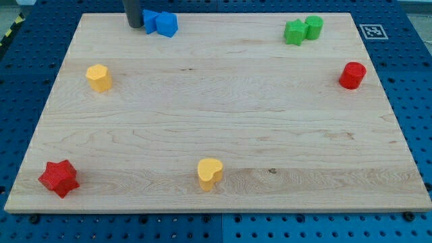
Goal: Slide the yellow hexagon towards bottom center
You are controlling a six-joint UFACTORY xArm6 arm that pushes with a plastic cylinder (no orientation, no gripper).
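A pale wooden board point(216, 121) lies on a blue pegboard table point(20, 74). My rod comes in at the view's top, its upper part cut off; my tip point(134, 25) rests on the board, holding nothing, just left of two blue blocks point(160, 23) whose shapes overlap and are hard to separate. The yellow hexagon point(98, 77) sits at the left, well below my tip. A yellow heart point(209, 173) sits bottom center.
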